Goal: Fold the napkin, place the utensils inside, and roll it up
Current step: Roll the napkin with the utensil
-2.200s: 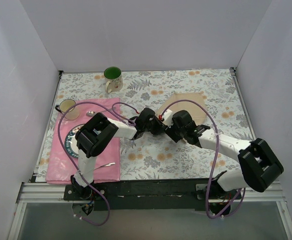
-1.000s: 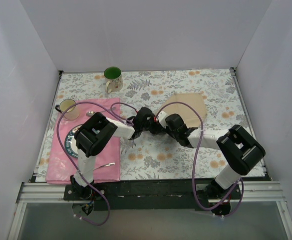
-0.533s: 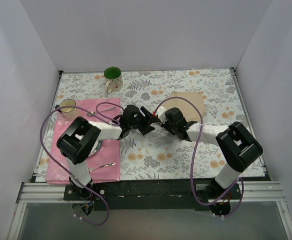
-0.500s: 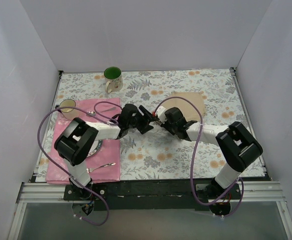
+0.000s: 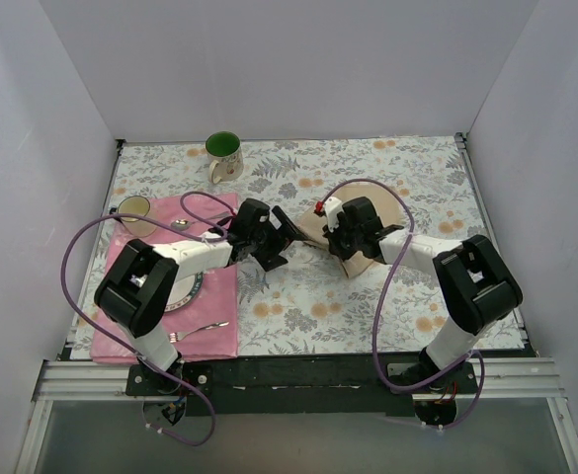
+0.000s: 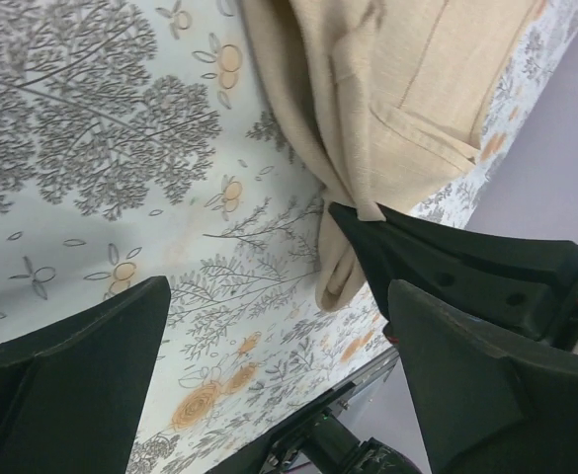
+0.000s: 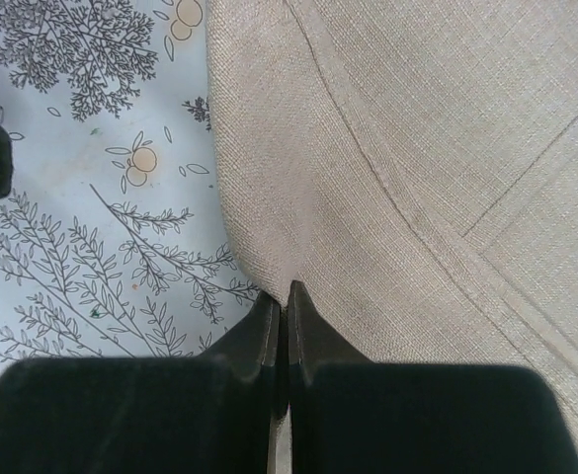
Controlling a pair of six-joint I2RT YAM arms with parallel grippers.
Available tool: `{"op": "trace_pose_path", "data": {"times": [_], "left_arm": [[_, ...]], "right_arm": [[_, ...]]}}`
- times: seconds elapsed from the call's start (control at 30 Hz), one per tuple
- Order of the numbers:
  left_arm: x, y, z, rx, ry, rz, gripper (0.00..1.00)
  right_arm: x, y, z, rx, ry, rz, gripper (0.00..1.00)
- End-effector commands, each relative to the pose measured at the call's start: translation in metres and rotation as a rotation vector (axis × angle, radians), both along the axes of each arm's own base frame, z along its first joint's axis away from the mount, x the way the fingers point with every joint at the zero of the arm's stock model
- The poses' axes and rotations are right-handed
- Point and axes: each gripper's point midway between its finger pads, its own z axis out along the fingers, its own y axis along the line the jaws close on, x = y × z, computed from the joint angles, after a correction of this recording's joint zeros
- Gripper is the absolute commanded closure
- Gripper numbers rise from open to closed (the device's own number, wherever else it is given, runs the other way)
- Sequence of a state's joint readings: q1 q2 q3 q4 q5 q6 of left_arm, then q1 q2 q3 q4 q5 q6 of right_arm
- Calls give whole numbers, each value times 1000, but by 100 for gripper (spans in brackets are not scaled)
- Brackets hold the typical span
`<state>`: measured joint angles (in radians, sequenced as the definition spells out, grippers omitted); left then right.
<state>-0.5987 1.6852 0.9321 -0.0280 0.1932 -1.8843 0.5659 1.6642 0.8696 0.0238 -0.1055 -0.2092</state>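
The tan napkin lies on the floral tablecloth right of centre, its near-left edge lifted and folded over. My right gripper is shut on that folded edge; in its wrist view the black fingertips pinch the cloth. My left gripper hangs open just left of the napkin, apart from it, its wide fingers framing the cloth and the right fingers. A silver fork lies on the pink placemat. Another utensil lies near the placemat's far edge.
A green-lined mug stands at the back left. A small cup sits at the placemat's far-left corner. A plate on the placemat is partly hidden by the left arm. White walls enclose the table.
My left gripper has opened, let go of the napkin and drawn back to the left. The right gripper has moved down a little and shut on the napkin's edge.
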Motion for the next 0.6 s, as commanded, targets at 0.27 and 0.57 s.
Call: {"op": "trace_pose_path", "data": {"times": [0.27, 0.57], "left_arm": [[14, -28, -19, -70, 113, -3, 7], [25, -25, -31, -54, 131, 74, 21]], "right_arm": [[-46, 7, -22, 144, 288, 62, 99], [-42, 0, -25, 125, 276, 31, 99]]}}
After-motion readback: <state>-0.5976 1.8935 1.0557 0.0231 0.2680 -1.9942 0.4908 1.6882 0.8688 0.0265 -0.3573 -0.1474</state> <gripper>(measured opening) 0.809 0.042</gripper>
